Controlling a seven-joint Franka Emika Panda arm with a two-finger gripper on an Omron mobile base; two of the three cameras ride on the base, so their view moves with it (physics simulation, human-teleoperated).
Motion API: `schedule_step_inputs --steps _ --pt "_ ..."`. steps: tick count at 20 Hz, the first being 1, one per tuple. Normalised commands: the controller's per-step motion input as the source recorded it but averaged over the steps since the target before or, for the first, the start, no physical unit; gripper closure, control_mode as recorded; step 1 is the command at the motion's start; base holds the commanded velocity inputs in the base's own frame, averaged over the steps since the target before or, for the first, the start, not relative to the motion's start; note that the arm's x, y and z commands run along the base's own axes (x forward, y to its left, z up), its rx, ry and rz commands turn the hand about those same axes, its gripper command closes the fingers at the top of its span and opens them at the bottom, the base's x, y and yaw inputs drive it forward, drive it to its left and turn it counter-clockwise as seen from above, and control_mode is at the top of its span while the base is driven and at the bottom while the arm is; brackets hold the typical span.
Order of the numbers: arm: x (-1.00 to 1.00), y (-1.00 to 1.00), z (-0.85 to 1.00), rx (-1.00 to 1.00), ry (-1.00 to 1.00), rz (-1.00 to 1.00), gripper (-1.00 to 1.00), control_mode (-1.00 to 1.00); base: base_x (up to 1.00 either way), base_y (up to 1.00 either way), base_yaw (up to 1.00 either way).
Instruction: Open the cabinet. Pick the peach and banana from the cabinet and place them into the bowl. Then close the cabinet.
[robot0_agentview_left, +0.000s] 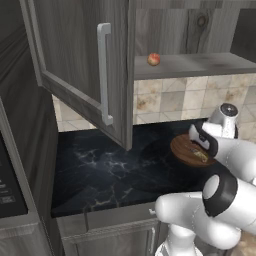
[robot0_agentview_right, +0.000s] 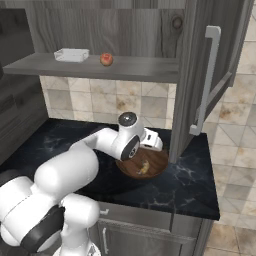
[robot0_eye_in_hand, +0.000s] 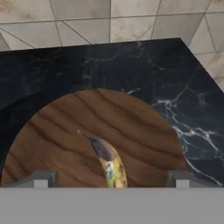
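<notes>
While the cabinet (robot0_agentview_left: 85, 60) doors stand swung open, I see the peach (robot0_agentview_right: 106, 59) sitting on its shelf, near a white tray (robot0_agentview_right: 72, 54) that lies farther along the same shelf. Below the cabinet, the bowl (robot0_eye_in_hand: 52, 144) rests on the black marble counter (robot0_agentview_left: 100, 170), and the banana (robot0_eye_in_hand: 109, 164) lies inside the bowl, free of any grip. My jaws (robot0_eye_in_hand: 113, 178) hang just above the bowl with the banana between the two fingertips (robot0_eye_in_hand: 41, 178), spread wide and holding nothing. From the right base view the hand hovers over the bowl, beside the open right-hand door.
</notes>
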Motion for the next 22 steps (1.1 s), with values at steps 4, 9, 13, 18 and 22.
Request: schedule_step_inputs --steps 4,9,13,18,22 --pt "0.00 0.14 0.66 -0.04 0.00 0.00 -1.00 -1.00 0.00 0.00 0.00" --pt "-0.13 0.11 0.72 -0.05 -0.01 0.00 -1.00 -1.00 0.00 0.00 0.00" --pt "-0.46 0.00 0.74 -0.03 -0.18 0.00 -1.00 -1.00 0.00 0.00 0.00" --pt "-0.45 0.00 0.87 -0.01 -0.18 0.00 -1.00 -1.00 0.00 0.00 0.00" --pt "-0.26 0.11 0.88 -0.04 -0.14 0.00 -1.00 -1.00 0.00 0.00 0.00"
